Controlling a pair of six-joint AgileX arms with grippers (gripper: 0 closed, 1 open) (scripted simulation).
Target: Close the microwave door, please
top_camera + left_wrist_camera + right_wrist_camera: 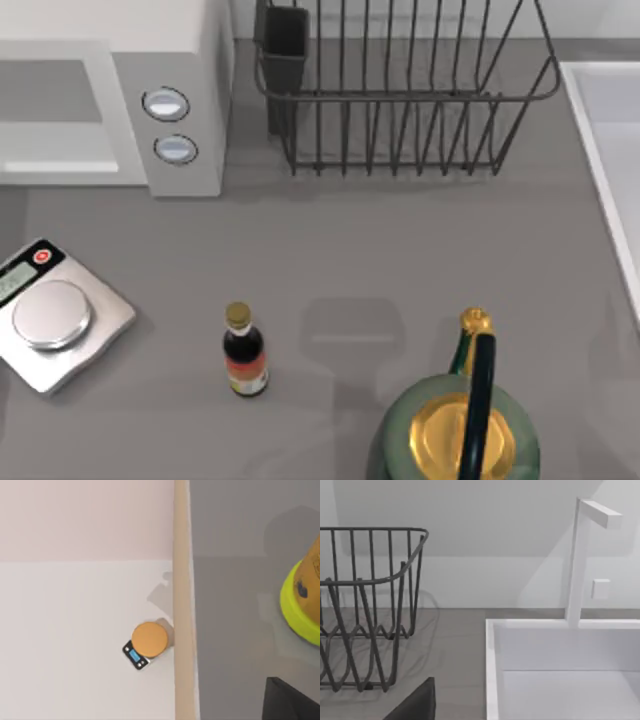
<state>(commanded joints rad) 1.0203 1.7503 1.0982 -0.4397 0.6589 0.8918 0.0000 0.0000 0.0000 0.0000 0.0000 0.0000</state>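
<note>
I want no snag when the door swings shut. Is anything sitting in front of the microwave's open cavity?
Nothing visible does: the table before the microwave lies bare, and the kitchen scale sits nearer the front edge, apart from it.

I can read no text: the scale (pixel 55 320) display, its red button and the bottle (pixel 244 352) label all stay illegible to me.

Even, soft light fills my top view; nothing is dim, and the grey table (pixel 400 260) shows no glare. The dish rack (pixel 400 100) throws only a faint shadow at the table's far edge. Pale blurred shadows lie near the sauce bottle (pixel 244 352) and the kettle (pixel 460 430). In my right wrist view, a broad diagonal shade crosses the wall behind the faucet (pixel 580 560).
</note>
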